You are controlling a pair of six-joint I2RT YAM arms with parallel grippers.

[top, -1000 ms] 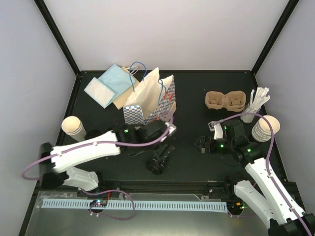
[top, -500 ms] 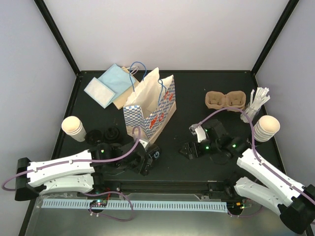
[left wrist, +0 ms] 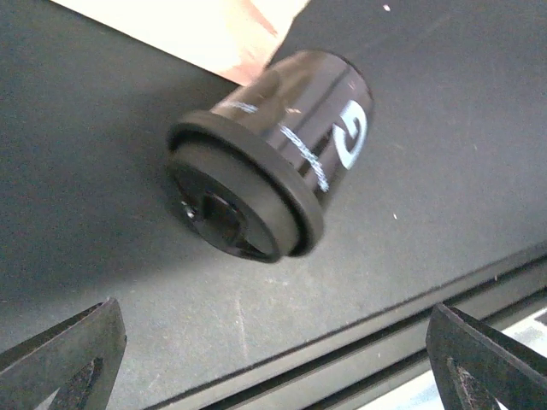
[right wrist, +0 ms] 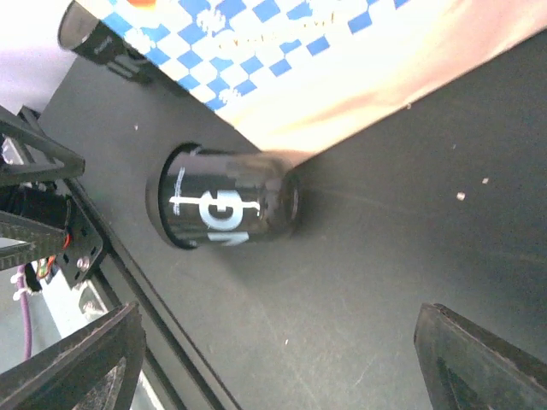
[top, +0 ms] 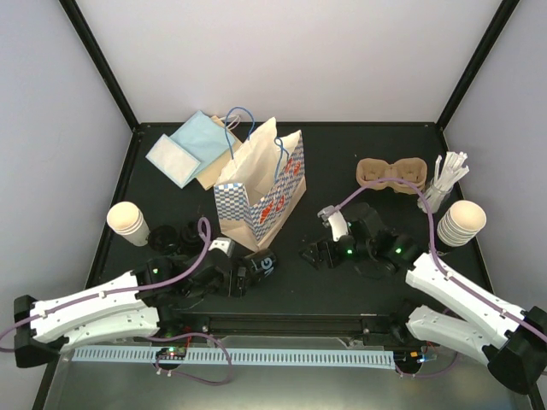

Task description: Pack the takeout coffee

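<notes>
Left gripper (left wrist: 273, 312), spread wide and empty, points at the lidded end of a black cup (left wrist: 273, 162) lying on its side just ahead, by the checked bag (right wrist: 342, 60); right gripper (right wrist: 278, 318), likewise spread and empty, faces the cup's side.

We look down from above and behind the arms in the top view, far enough back to take in the whole bench (top: 342, 162), with both arm bases at its lower edge. Our left wrist view sits just behind the left end effector (left wrist: 273, 314), close and low over the bench. It faces out between the fingers (left wrist: 68, 354) to a black tumbler (left wrist: 282, 154) lying just ahead. Our right wrist view sits behind the right end effector (right wrist: 280, 316), equally close. It faces the same tumbler from the other side, with a checked paper bag (right wrist: 342, 51) just beyond. All three views share that tumbler and the bench around it, between the two end effectors.
</notes>
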